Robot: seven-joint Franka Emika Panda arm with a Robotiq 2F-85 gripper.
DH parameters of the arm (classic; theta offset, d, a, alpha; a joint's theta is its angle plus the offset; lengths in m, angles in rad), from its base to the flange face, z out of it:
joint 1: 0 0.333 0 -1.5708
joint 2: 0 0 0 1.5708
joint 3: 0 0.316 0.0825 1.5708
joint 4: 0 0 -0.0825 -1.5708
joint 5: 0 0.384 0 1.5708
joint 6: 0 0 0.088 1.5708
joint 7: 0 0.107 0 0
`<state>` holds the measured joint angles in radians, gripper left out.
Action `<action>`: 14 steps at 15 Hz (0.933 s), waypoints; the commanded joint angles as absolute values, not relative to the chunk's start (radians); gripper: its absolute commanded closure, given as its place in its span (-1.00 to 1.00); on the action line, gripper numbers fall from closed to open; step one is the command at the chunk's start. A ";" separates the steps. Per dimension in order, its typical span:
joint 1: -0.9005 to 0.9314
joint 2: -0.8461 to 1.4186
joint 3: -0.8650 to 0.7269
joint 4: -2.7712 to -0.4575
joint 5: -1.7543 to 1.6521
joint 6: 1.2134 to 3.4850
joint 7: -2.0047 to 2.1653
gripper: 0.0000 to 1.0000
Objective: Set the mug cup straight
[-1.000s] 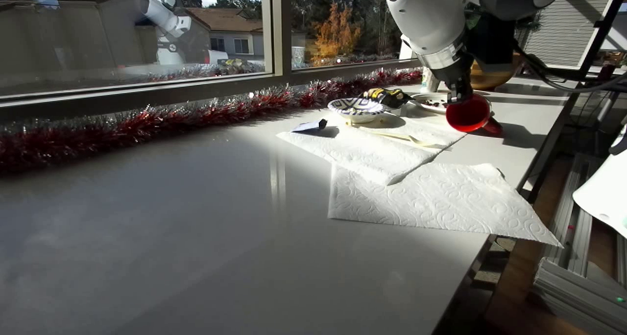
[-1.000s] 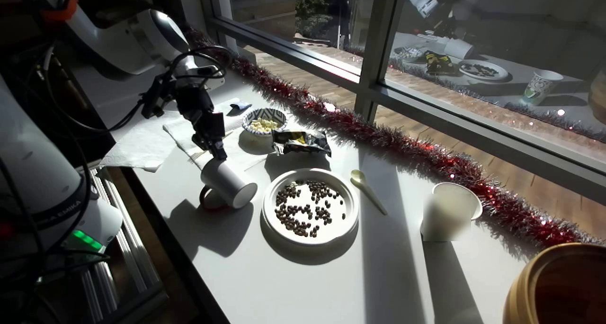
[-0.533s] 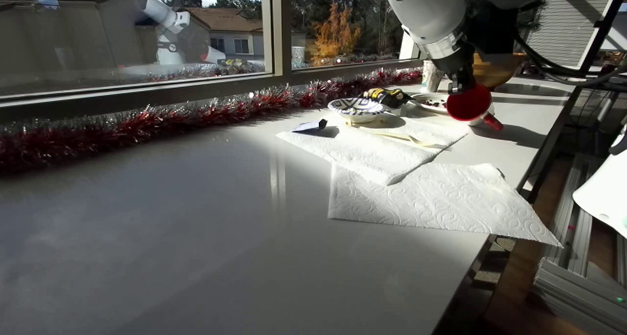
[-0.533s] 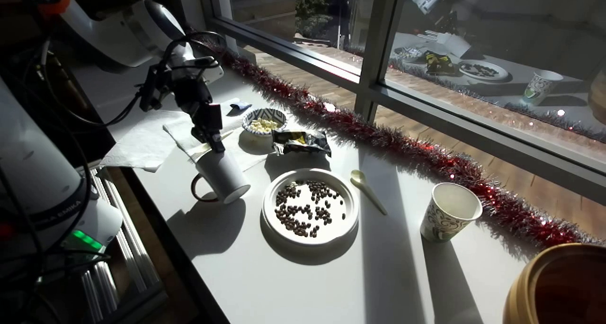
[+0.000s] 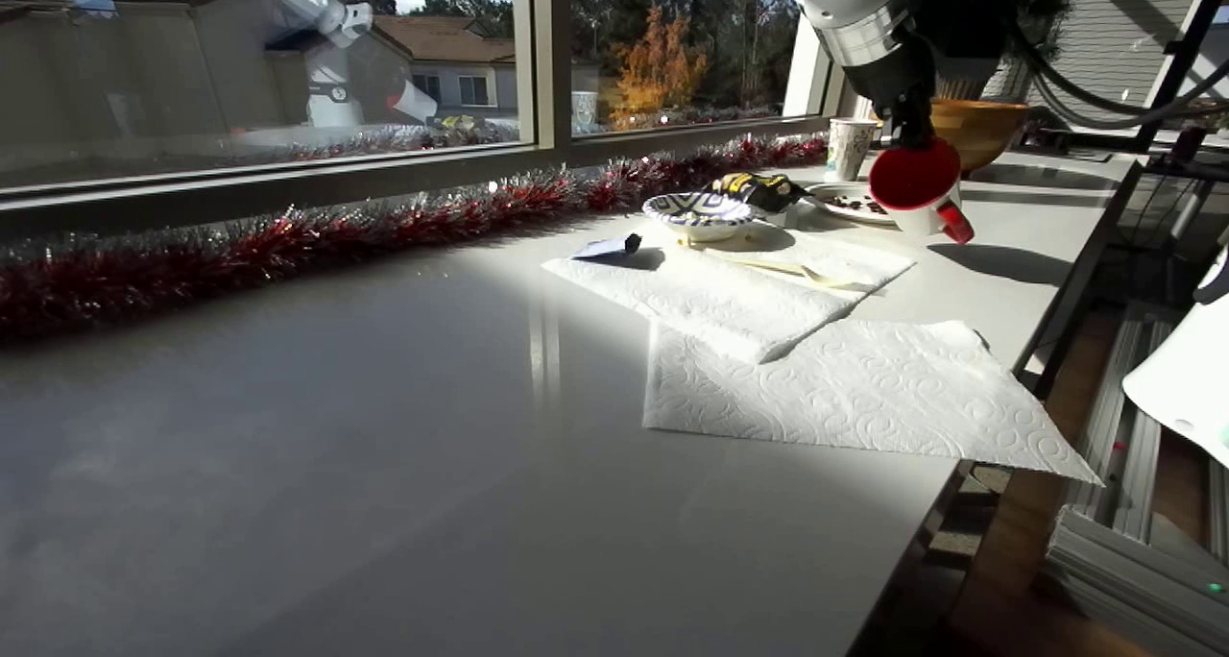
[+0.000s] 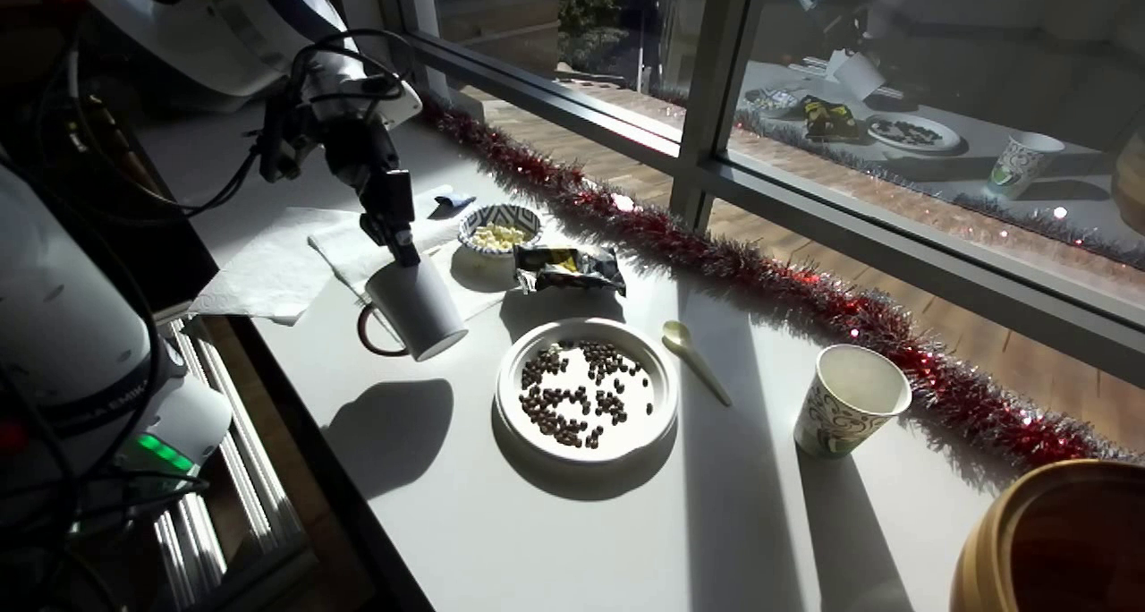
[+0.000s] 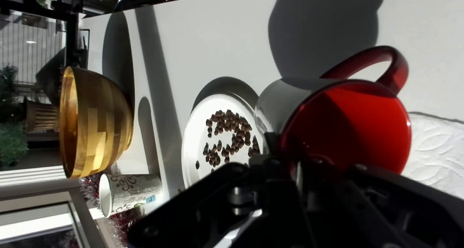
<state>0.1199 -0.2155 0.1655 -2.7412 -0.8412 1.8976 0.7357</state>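
The gripper (image 6: 402, 250) is clenched on the mug's wall at one side of the rim; one finger appears to sit inside the mouth, the other outside. The mug (image 7: 355, 128) hangs clear of the tabletop (image 6: 572, 540), its shadow (image 6: 394, 437) detached from it in both exterior views. Condition: tilted, mouth toward the towels (image 6: 268, 263), base toward the plate (image 6: 507, 393), handle (image 7: 398, 74) touching nothing. The inside is partly hidden; contents cannot be confirmed.

Assessment: the lift appears done; levelling and setting down remain.

Risk one: swivel. The hold is one-sided on a smooth, curved wall, so the weight hangs off-centre and the mug may turn about the pinch, more so under a jerk.

Risk two: toppling. If lowered at this lean, the base edge meets the tabletop first; the mug may twist in the fingers, or fall when let go before it stands flat.

Risk three: contact with the plate, which is near the base. A sideways drift while levelling could knock it and scatter the beans (image 6: 541, 397).

Farther off, the paper cup (image 6: 845, 406) stands upright, well apart; beyond it is the wooden bowl (image 7: 96, 126). Both are judged low risk.
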 commanded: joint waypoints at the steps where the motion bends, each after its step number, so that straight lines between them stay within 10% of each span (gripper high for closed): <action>1: 0.125 -0.362 0.138 -2.761 -0.755 1.912 0.637 0.92; 14: 0.182 -0.588 -0.234 -2.750 -0.401 2.169 0.153 0.94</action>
<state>0.1475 -0.4975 -0.0998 -2.7414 -0.4842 2.1682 0.3291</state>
